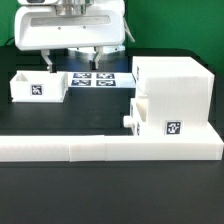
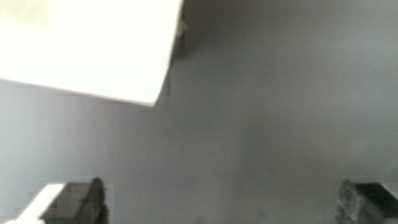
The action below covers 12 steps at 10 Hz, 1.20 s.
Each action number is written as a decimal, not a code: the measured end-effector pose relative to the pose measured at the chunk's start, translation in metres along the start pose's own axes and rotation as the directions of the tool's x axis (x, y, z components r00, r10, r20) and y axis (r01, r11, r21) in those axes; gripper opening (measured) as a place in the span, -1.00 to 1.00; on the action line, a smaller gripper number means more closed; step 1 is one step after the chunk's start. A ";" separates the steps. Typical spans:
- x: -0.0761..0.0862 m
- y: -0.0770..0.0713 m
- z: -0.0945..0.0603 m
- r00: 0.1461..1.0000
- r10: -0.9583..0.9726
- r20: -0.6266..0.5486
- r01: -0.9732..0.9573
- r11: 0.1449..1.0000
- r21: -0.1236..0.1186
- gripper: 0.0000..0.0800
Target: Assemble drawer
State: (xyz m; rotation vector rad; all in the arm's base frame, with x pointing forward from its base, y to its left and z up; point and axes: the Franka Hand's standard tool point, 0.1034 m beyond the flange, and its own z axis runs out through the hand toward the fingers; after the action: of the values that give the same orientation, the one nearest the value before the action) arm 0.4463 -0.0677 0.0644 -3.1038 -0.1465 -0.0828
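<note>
**Drawer assembly: one tray loose, pincer empty**

1. Small shallow white plastic tray (image 1: 38, 86), tagged: lies loose on the black table (image 1: 100, 112), well apart from the housing, to the exterior view's left of it.
2. White two-finger gripper (image 1: 72, 58): hangs above the table between that tray and the housing, nearer the tray. In the wrist view its dark fingertips (image 2: 71, 202) stand wide apart with nothing between them.
3. Thin flat white marker board (image 1: 97, 79): behind the housing's front line, to the exterior view's left of it.
4. Tall cube-like white plastic housing (image 1: 172, 90), tagged, upright. A second white tray with round knob (image 1: 130, 120) appears seated low in it, front protruding.
5. Long low white border wall (image 1: 110, 150): just in front of the housing.

Risks, as judged:
- A descent off-centre over the loose tray's thin wall could land a finger on the rim and tip or shove the tray.
- A shallow pinch could let it swivel in transit.
- A skewed entry could jam at the housing's opening and push the housing away.
</note>
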 end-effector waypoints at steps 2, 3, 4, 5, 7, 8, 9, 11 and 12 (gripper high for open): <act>-0.017 0.008 0.005 0.982 0.188 0.030 -0.189 0.982 0.021 0.62; -0.025 0.018 0.007 0.971 0.240 0.017 -0.240 0.970 0.022 0.62; -0.027 0.018 0.008 0.967 0.254 0.020 -0.254 0.967 0.023 0.62; -0.026 0.017 0.009 0.969 0.246 0.020 -0.246 0.969 0.024 0.62; -0.027 0.016 0.009 0.970 0.243 0.021 -0.244 0.970 0.024 0.62; -0.027 0.016 0.010 0.973 0.229 0.022 -0.229 0.973 0.024 0.62; -0.034 0.018 0.015 0.990 0.139 0.015 -0.139 0.990 0.021 0.62; -0.054 0.013 0.028 0.998 0.062 0.026 -0.062 0.998 0.019 0.62; -0.059 0.009 0.032 0.998 0.058 0.039 -0.059 0.998 0.024 0.62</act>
State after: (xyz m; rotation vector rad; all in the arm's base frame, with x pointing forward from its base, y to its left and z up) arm 0.3900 -0.0815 0.0285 -3.0832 -0.0573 -0.0198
